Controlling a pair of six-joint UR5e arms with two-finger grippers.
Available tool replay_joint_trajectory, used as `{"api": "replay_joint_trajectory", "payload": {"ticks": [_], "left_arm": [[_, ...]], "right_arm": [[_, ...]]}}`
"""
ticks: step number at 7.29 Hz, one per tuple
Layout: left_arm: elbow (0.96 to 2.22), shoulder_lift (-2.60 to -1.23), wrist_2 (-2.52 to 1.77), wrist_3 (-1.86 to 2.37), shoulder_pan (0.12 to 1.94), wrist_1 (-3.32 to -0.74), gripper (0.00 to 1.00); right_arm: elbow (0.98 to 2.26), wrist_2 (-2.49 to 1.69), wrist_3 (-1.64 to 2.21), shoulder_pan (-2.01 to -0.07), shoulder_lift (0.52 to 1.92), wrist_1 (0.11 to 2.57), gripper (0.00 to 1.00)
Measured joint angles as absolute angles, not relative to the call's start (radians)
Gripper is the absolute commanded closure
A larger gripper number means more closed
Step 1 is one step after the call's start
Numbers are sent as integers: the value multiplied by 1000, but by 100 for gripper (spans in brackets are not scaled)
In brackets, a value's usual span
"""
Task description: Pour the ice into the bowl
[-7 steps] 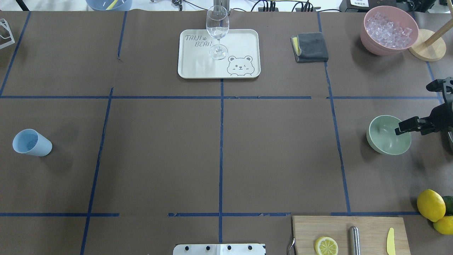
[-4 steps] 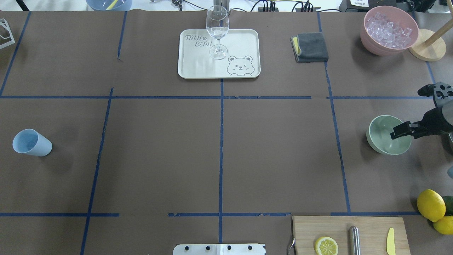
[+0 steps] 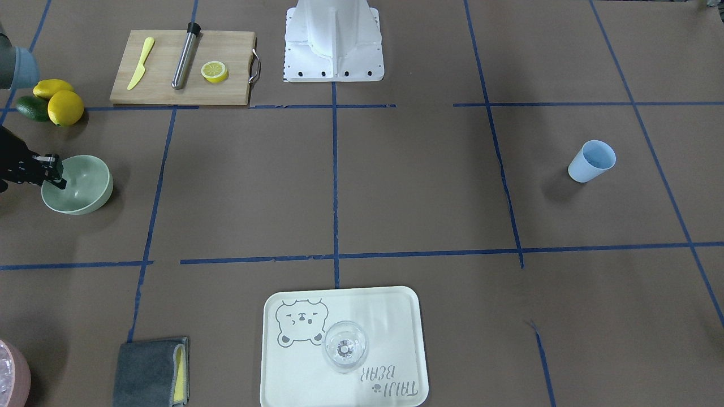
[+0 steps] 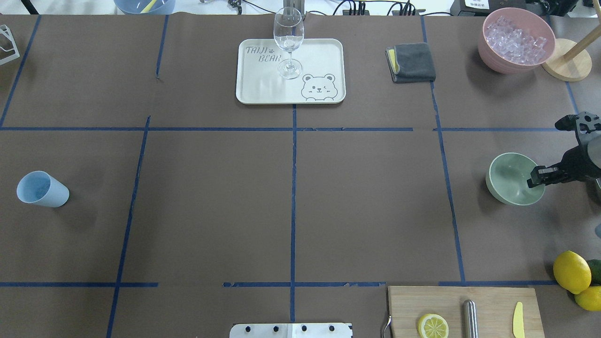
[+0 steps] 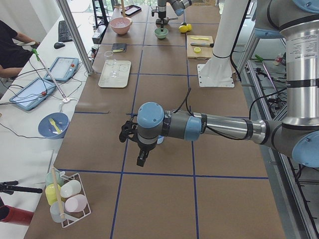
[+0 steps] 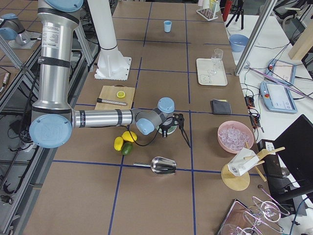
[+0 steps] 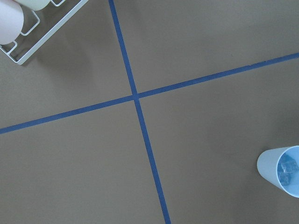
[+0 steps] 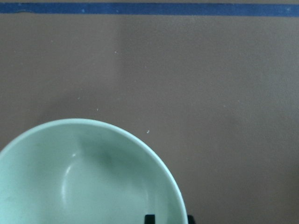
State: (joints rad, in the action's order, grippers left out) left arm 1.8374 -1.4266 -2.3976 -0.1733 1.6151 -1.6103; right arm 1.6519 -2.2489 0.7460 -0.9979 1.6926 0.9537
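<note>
The pale mint-green bowl (image 4: pixel 509 180) stands empty at the table's right side. It also shows in the front view (image 3: pixel 85 189) and in the right wrist view (image 8: pixel 70 186). My right gripper (image 4: pixel 537 180) is closing at the bowl's rim. One fingertip (image 8: pixel 149 218) is inside the wall and the other is just outside it. The ice (image 7: pixel 286 167) is a few clear cubes in the blue cup (image 4: pixel 42 188). My left gripper (image 5: pixel 141 157) hovers beside that cup. It shows only in the left side view, so I cannot tell whether it is open or shut.
A pink tub (image 4: pixel 512 63) heaped with ice stands at the back right by a wooden stand (image 4: pixel 568 65). There are also a grey cloth (image 4: pixel 413 62), a tray (image 4: pixel 319 56) with a wine glass (image 4: pixel 288 37), lemons (image 4: pixel 571 271), a cutting board (image 4: pixel 493 300) and a metal scoop (image 6: pixel 161 165).
My right gripper reached a little further over the bowl, then drew back so that its fingers sit at the bowl's right rim. The bowl and the cup have not moved.
</note>
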Motion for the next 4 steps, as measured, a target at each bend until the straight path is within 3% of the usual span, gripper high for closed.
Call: {"api": "replay_joint_trajectory", "payload": {"ticks": [4], "left_arm": [[1846,-1427,-2398,-177,1614,-1612,0]], "right_arm": [[1795,-2258,956,-990,1663,950,100]]}}
